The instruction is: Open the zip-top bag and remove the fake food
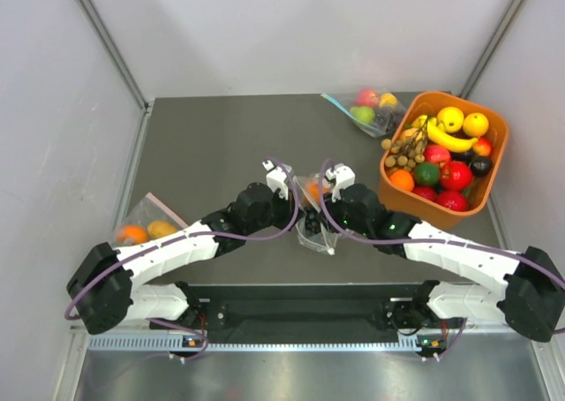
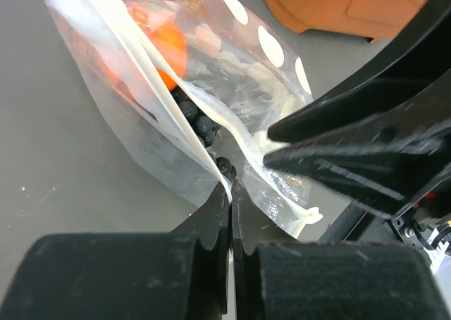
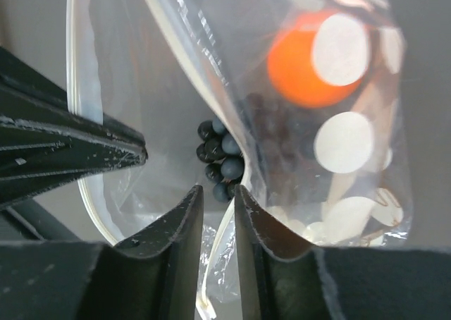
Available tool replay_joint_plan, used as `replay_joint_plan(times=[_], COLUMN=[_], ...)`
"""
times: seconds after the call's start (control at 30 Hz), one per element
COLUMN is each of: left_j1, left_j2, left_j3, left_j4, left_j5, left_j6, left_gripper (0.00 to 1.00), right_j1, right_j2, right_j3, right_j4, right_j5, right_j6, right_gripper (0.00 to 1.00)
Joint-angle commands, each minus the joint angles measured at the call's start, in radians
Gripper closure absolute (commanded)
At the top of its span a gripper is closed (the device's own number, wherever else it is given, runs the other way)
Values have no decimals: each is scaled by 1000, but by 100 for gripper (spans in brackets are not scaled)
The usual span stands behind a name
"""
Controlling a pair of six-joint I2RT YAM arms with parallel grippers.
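Two grippers are at one zip-top bag (image 1: 315, 229), held at the middle of the table (image 1: 212, 154) between the arms; I cannot tell whether it rests on the surface. The left gripper (image 2: 230, 193) has its fingers pressed together on one lip of the bag's mouth. The right gripper (image 3: 218, 204) reaches for the opposite lip, its fingers still part open at the white zip strip. The mouth looks partly parted, and an orange ball (image 3: 301, 58) and a bunch of dark berries (image 3: 222, 158) lie inside. To open it well, I judge the arms should draw straight apart, slowly, with both pinches close to the zip so the thin film neither slips nor tears. Tipping the mouth downward too early could spill the fruit toward the orange basket (image 1: 459, 98).
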Motion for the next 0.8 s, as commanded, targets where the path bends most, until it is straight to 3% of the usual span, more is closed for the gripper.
replay_joint_plan(times=[0.0, 0.23, 0.33, 0.37, 0.47, 0.77], left_j1=[-4, -4, -4, -4, -4, -4], left_j2=[-23, -50, -52, -50, -49, -67], left_j3=[21, 15, 2, -2, -14, -28], left_j4=[18, 16, 18, 22, 28, 34], left_j5=[-8, 6, 10, 13, 29, 36], left_j6=[2, 8, 13, 13, 13, 15], left_gripper=[100, 100, 100, 100, 100, 100], right_j1=[23, 23, 23, 23, 23, 23], right_j2=[29, 133, 182, 195, 236, 337], right_j3=[31, 37, 48, 59, 77, 103], right_j4=[47, 108, 153, 157, 173, 162], right_j5=[-71, -102, -88, -80, -42, 70], right_j6=[-27, -40, -49, -58, -70, -97], right_gripper=[75, 67, 57, 47, 31, 28])
